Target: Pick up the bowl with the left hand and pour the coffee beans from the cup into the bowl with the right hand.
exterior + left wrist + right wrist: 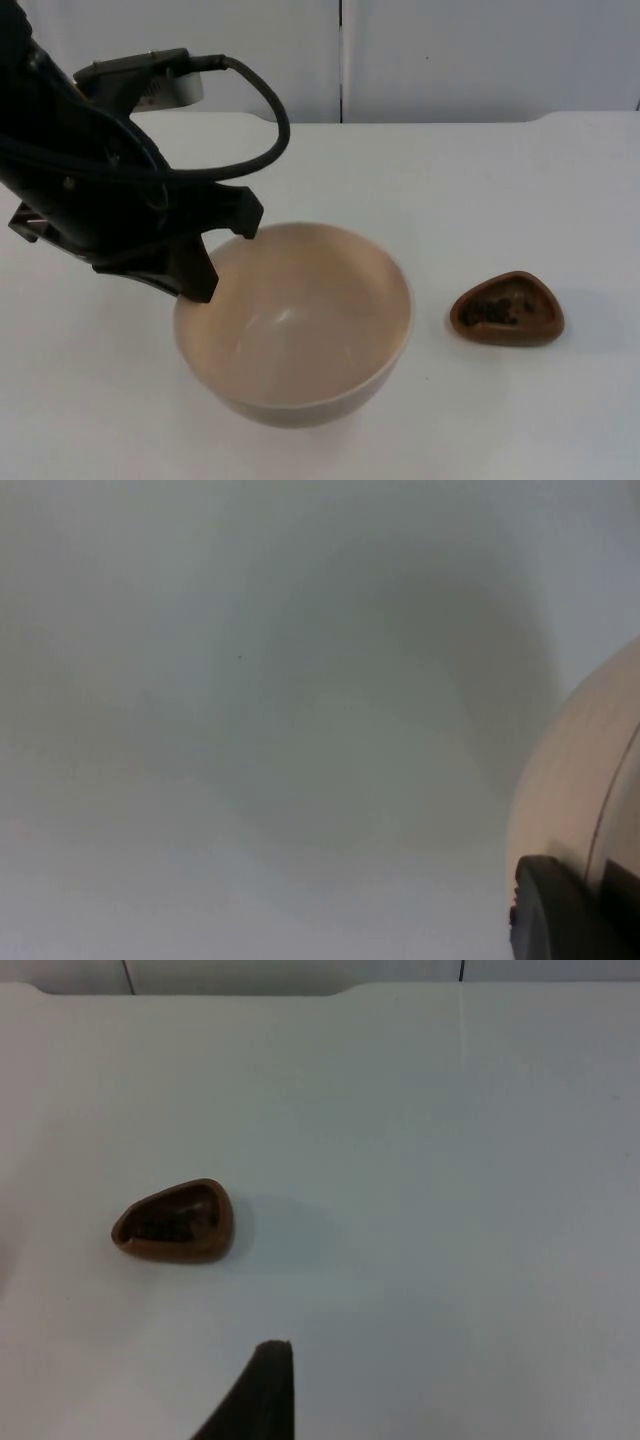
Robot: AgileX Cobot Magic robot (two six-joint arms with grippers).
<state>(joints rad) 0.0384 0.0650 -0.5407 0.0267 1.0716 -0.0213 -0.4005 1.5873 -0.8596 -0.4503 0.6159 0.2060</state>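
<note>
Lab-like test bench: bare white table top (520, 180), grey partition wall (480, 55)

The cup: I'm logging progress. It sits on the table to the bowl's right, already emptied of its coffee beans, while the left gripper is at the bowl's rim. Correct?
Not quite. The cup still holds its coffee beans, as the top view shows. The rest stands: it sits on the table to the right of the bowl, with the left gripper at the bowl's rim.

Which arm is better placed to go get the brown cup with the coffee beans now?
The right one. The left end effector is at the bowl rim, one finger against its outer wall. The cup sits on the table to the bowl's right, ahead of the right arm's wrist camera.
</note>
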